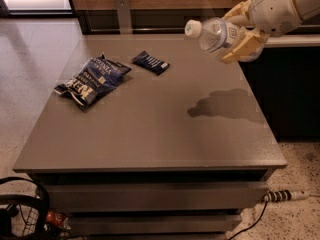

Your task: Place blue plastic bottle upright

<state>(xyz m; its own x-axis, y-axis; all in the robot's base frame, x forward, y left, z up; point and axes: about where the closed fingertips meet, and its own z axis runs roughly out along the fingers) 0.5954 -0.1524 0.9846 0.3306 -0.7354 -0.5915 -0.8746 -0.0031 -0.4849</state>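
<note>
The blue plastic bottle (212, 33), clear with a white cap and a pale label, hangs in the air above the table's far right part. It lies nearly on its side, cap pointing left and slightly up. My gripper (236, 34) is shut on the bottle's lower half, with one cream finger above it and one below. The arm comes in from the upper right corner. The bottle's shadow falls on the grey table (150, 124) below it.
A dark blue snack bag (92, 79) lies on the table's left part. A small dark blue packet (150, 62) lies behind it near the middle. A dark counter stands to the right of the table. Cables and a power strip (282, 195) lie on the floor.
</note>
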